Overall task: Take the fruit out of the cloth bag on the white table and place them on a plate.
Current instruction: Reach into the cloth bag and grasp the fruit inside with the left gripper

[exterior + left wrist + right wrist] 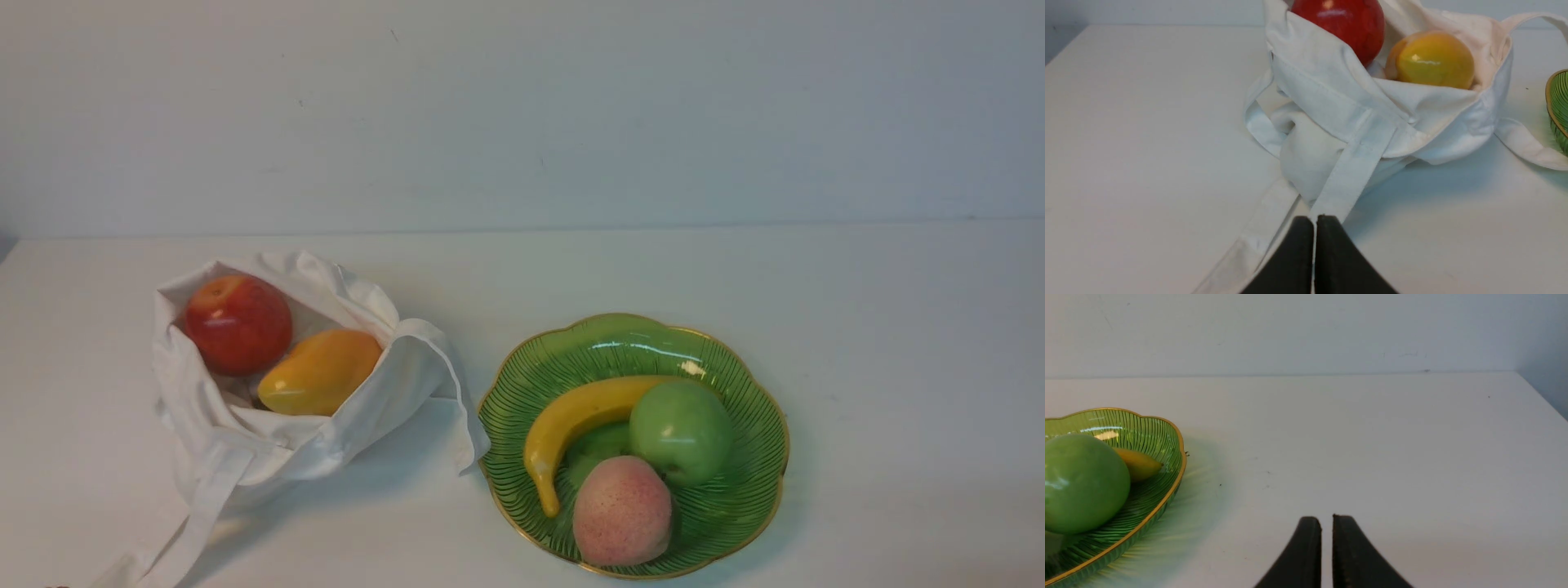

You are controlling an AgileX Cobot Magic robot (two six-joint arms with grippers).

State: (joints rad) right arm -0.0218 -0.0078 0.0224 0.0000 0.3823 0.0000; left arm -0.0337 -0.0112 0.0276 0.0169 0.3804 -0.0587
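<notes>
Left gripper (pixel 1314 222) is pinched closed and empty, by the bag's strap (pixel 1347 175); right gripper (pixel 1327 522) — nearly closed, empty — hovers over the white table (pixel 898 327) near the plate (pixel 751 457). Just left of the plate, the cloth bag (pixel 375 408) holds a red apple (pixel 238 324) and mango (pixel 320 371) — the plate holds a banana (pixel 571 420), green apple (pixel 680 433) and peach (pixel 622 510).

Left tool (pixel 1314 222), black fingers pressed together, right tool (pixel 1327 520) nearly closed (a thin gap between fingers)

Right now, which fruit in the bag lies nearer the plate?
The orange-yellow mango; the red apple sits farther left, away from the green plate.
</notes>
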